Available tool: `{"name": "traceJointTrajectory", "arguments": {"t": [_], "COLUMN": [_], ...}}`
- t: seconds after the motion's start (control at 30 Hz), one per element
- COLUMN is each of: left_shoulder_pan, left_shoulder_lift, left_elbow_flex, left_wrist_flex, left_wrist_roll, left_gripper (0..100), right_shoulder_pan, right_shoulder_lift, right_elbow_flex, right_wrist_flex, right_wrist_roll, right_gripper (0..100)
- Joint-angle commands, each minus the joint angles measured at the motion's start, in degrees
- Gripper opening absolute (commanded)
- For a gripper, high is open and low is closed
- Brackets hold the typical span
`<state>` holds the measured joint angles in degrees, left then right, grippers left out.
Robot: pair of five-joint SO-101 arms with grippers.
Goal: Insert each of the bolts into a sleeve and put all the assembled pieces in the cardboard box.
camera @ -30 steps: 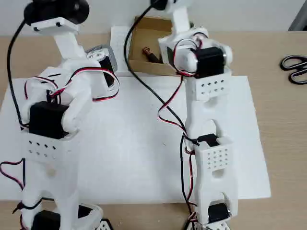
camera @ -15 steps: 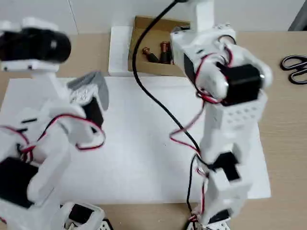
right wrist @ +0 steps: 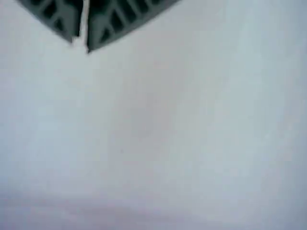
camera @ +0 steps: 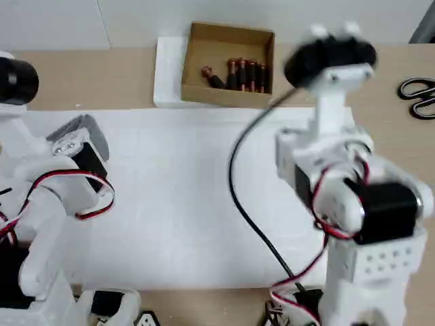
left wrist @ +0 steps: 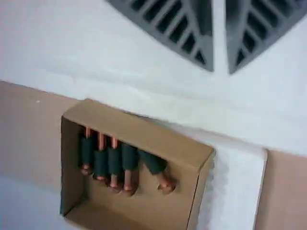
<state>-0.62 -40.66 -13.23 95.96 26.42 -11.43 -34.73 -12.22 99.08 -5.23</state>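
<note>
The cardboard box stands at the far middle of the table. Several assembled pieces, copper bolts in dark sleeves, lie side by side in it, one at a slant. The left wrist view looks down on the box and the pieces. My left gripper hangs over the white sheet, short of the box, its grey fingers nearly together with nothing between them. My right gripper is shut and empty above bare white sheet.
A white sheet covers the middle of the table. A white foam block lies against the box's left side. Black scissors rest at the far right edge. The right arm's body rises over the sheet's right part.
Both arms have drawn back from the box towards the near edge. The right arm, which had been over the box, has left it uncovered, and the row of pieces now shows.
</note>
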Motion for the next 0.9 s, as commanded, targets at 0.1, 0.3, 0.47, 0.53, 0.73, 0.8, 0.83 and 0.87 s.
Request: {"name": "traceJointTrajectory", "arguments": {"t": [0.1,0.3,0.47,0.53,0.73,0.8,0.83,0.87], "left_shoulder_pan": [-0.35,0.09,0.09,0.09,0.09,0.09,0.09,0.09], "left_shoulder_lift": [-1.76,-10.90,-23.91,-30.33,-49.85,-55.74,-58.37,-60.75], "left_elbow_flex": [-1.89,7.69,23.16,30.37,49.80,54.99,57.36,59.65], "left_wrist_flex": [3.25,2.02,-1.67,-4.57,-9.49,-9.85,-10.29,-11.16], "left_wrist_roll": [3.08,3.16,3.16,3.16,-1.93,-2.99,-3.43,-3.69], "left_gripper": [1,1,1,1,1,1,1,1], "right_shoulder_pan": [3.56,4.35,7.60,7.87,7.78,7.78,7.78,7.78], "right_shoulder_lift": [-19.30,-38.02,-47.78,-50.42,-56.31,-58.42,-59.47,-60.70], "right_elbow_flex": [22.15,41.85,52.40,54.95,62.42,64.88,66.20,67.60], "right_wrist_flex": [-4.62,-11.56,-12.26,-13.14,-19.03,-21.05,-21.85,-22.46], "right_wrist_roll": [-0.62,-0.53,-0.53,-0.53,1.76,2.99,3.60,4.22], "right_gripper": [0.4,0.4,0.4,0.4,0.4,0.4,0.4,0.4]}}
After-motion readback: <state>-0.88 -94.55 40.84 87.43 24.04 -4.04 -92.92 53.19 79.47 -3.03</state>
